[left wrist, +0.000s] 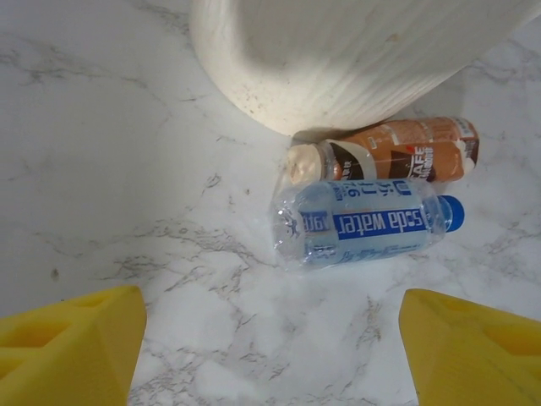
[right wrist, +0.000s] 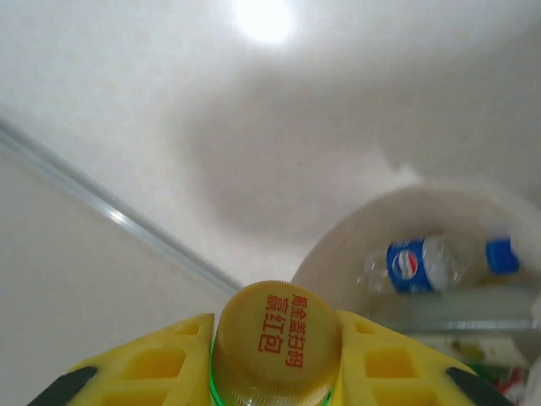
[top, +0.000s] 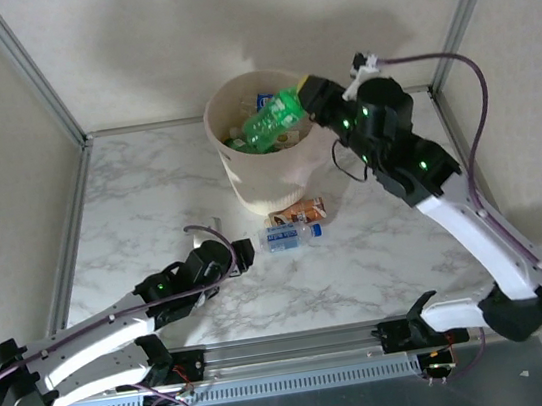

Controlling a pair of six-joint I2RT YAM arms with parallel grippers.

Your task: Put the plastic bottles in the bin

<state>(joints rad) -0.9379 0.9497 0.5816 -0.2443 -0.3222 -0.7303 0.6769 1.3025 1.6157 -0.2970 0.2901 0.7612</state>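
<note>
A white, grey-veined marble tabletop [top: 151, 210] sits before plain off-white walls [top: 177, 34]. 2 slanted aluminium posts [top: 30, 70] rise at its far corners. A bright light spot [right wrist: 264, 19] glows on the wall.

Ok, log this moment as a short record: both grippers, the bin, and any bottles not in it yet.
right gripper: shut on the green bottle, held over the bin's rim
left gripper: open, empty, facing two bottles on the table
bin: upright, several bottles already inside
clear bottle: lying down, blue label and cap, alongside the brown bottle
brown bottle: lying down at the bin's base
not yet in: clear, brown, and the held green one
</note>
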